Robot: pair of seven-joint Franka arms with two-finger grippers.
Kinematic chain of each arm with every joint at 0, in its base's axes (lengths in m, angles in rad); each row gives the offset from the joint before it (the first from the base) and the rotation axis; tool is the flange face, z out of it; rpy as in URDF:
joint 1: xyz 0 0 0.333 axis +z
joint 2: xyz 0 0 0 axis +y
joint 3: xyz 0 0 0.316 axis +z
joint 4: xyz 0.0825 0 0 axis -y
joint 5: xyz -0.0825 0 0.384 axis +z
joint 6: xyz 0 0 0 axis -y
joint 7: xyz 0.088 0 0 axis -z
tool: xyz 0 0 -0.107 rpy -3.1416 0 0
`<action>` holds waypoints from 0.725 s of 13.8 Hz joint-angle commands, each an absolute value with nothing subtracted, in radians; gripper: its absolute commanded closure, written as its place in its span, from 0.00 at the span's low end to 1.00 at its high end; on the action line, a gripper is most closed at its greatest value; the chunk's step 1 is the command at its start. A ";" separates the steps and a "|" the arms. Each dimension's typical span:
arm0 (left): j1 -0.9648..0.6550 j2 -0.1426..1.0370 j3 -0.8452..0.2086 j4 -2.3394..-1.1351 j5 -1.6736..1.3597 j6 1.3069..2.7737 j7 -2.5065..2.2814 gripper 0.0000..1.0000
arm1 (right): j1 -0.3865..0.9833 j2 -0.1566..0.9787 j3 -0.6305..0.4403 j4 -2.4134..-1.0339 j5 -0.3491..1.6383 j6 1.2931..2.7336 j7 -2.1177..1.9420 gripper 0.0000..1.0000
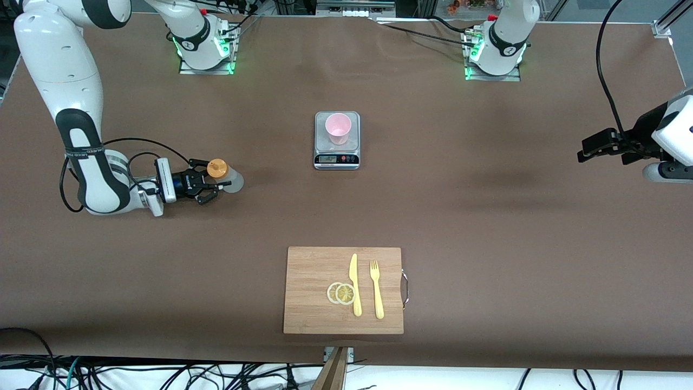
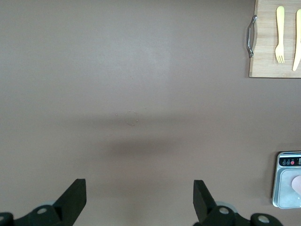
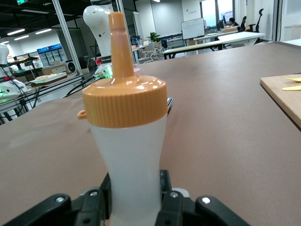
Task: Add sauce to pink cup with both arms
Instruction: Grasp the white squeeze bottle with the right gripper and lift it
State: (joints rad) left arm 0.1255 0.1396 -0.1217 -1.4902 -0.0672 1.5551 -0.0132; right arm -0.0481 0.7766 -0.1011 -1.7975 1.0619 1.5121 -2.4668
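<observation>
Sauce bottle [image 1: 224, 177]: standing on the brown table [image 1: 487, 216], a third of the way in from the edge at the right arm's end, about midway between the robots' edge and the front camera's edge. Squeezed low on its body by the right gripper [image 1: 208, 187], fingers clamped on both sides. Orange cap [image 3: 124, 101] on top, nozzle pointing up.

Pink cup [image 1: 338, 128]: upright on a small grey scale [image 1: 337, 157], in the middle of the table, a bit closer to the robots' edge. Nothing to be seen inside, as far as can be told.

Left gripper [image 2: 138, 197]: up in the air over bare table by the edge at the left arm's end, fingers wide apart, holding nothing. Waiting.

Wooden board [image 1: 314, 303] with knife [image 1: 354, 284], fork [image 1: 376, 290] and lemon slices [image 1: 341, 293]: by the front camera's edge.

Done, it seems: bottle grabbed. Left to do: carry it to the cup, tip, squeeze.
</observation>
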 commanded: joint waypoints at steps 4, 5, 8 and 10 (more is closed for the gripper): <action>0.120 0.140 -0.124 -1.477 -0.040 1.539 0.006 0.00 | 0.012 0.707 -0.103 -1.755 0.974 1.503 -2.303 0.89; 0.120 0.140 -0.123 -1.477 -0.040 1.539 0.006 0.00 | 0.018 0.687 -0.103 -1.755 0.944 1.511 -2.258 0.91; 0.120 0.149 -0.123 -1.453 -0.038 1.539 0.006 0.00 | 0.076 0.614 -0.104 -1.753 0.862 1.534 -2.151 0.93; 0.120 0.149 -0.123 -1.453 -0.038 1.539 0.006 0.00 | 0.130 0.560 -0.104 -1.753 0.778 1.584 -2.045 0.94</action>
